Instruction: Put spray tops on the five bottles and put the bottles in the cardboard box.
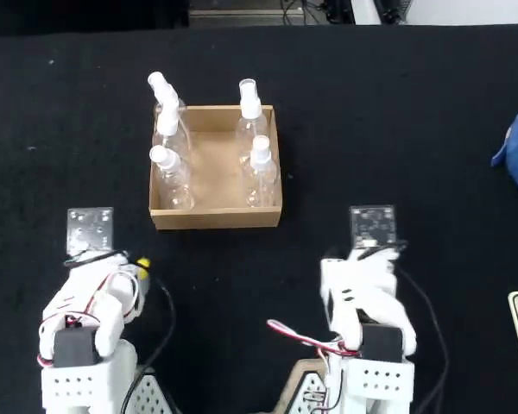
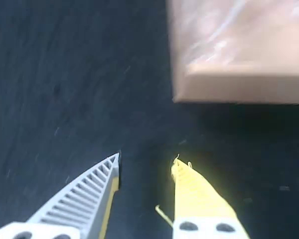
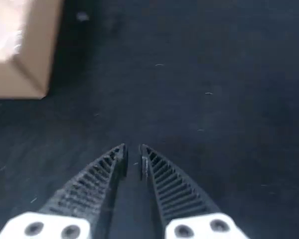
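Bottles (image 1: 261, 175): clear plastic cylinders, white spray tops (image 1: 249, 95), standing upright.
Cardboard box (image 1: 216, 217): brown, square, holding them.
Left gripper (image 2: 144, 167): parted, empty.
Right gripper (image 3: 133, 154): nearly closed, empty.

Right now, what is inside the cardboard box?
Five clear bottles with white spray tops stand in the cardboard box, three along one side, two along the other. Front bottles cover the rear ones' lower parts.

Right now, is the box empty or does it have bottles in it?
Not empty: five bottles with spray tops stand inside the box.
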